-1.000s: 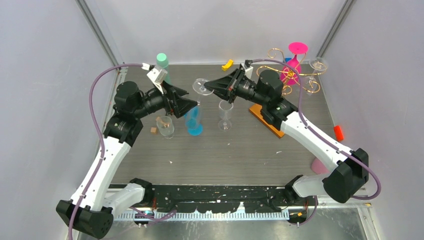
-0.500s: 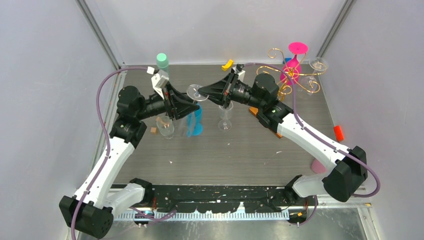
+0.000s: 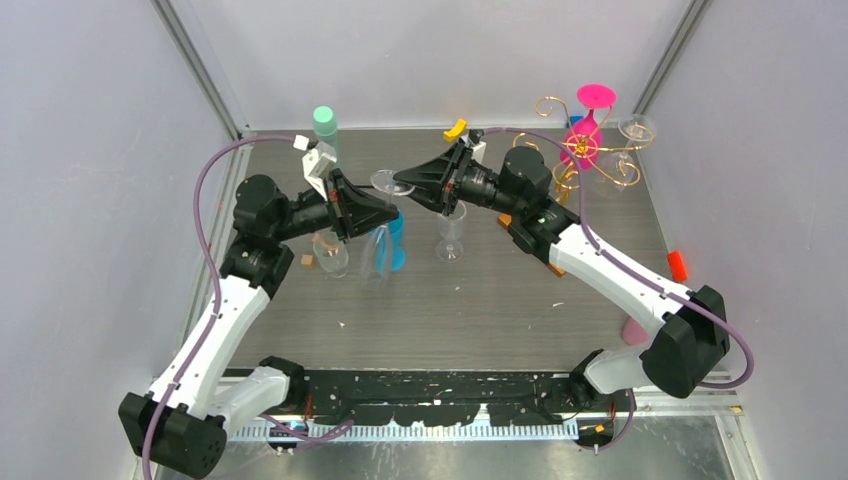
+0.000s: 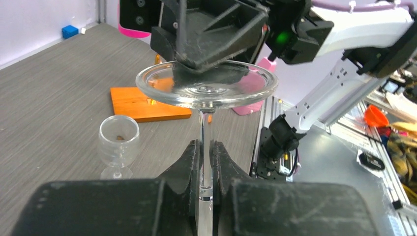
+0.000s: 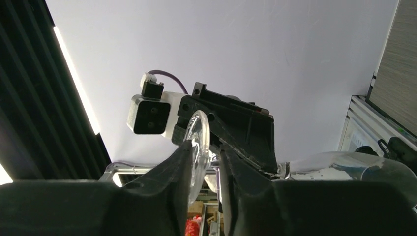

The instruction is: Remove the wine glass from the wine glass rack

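Grey surface (image 3: 480, 300) lies below the wine glass (image 3: 391, 183), held mid-air well clear of the wine glass rack (image 3: 627, 172) at 2 o'clock, left fingers (image 4: 189, 162) clamped on its stem, right fingers (image 5: 172, 182) pinching its foot from 3 o'clock, its long axis running roughly 12 to 6, foot uppermost.

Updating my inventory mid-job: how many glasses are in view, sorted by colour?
Clear: 4 (held wine glass between left gripper and right gripper, standing glass, small glass, clear glass on the wine glass rack)
Pink: 1 (pink glass, on the rack)
Blue: 1 (blue glass)
Total: 6
Pink shape by the right arm uncounted: unclear.
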